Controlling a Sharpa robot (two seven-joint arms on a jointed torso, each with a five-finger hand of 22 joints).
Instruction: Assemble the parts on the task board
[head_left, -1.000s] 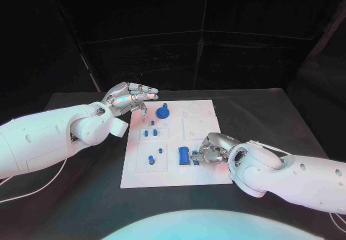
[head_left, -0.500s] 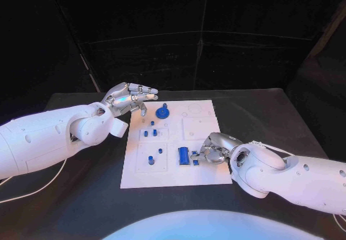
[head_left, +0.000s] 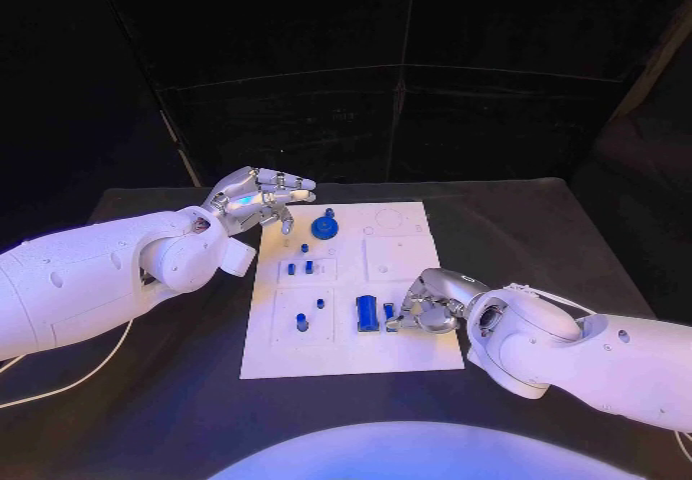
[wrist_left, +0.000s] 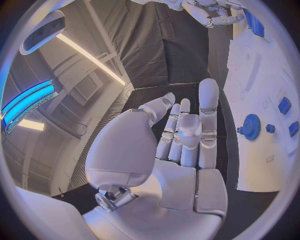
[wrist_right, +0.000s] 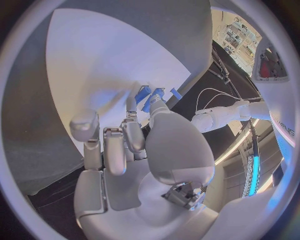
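So the head view gives you the whole layout: the white task board (head_left: 353, 290) sits mid-table with its long side running away from the robot, and the blue parts are spread over it. There's a round blue gear (head_left: 326, 228) near the far end, a pair of small pegs (head_left: 299, 268) a bit closer in, two more small pegs (head_left: 302, 321) on the near-left area, and a blue block (head_left: 368, 313) standing on the near half with its long axis pointing along the board, toward and away from the robot. The right hand (head_left: 421, 305) is down on the board's near-right part, fingers curled in right beside that block and a smaller blue piece (head_left: 389, 312) next to it. From up there I honestly can't tell if it's pinching anything. The right wrist view helps a bit: the fingertips (wrist_right: 132, 105) sit right up against a few blue pieces (wrist_right: 153, 95) on the white board (wrist_right: 100, 65), but whether one is actually gripped is still unclear. The left hand (head_left: 260, 195) floats above the board's far-left corner, holding nothing, and the left wrist view shows it properly: fingers (wrist_left: 207, 117) straight and close together, palm empty, with the gear (wrist_left: 251, 123) off to its side on the board.
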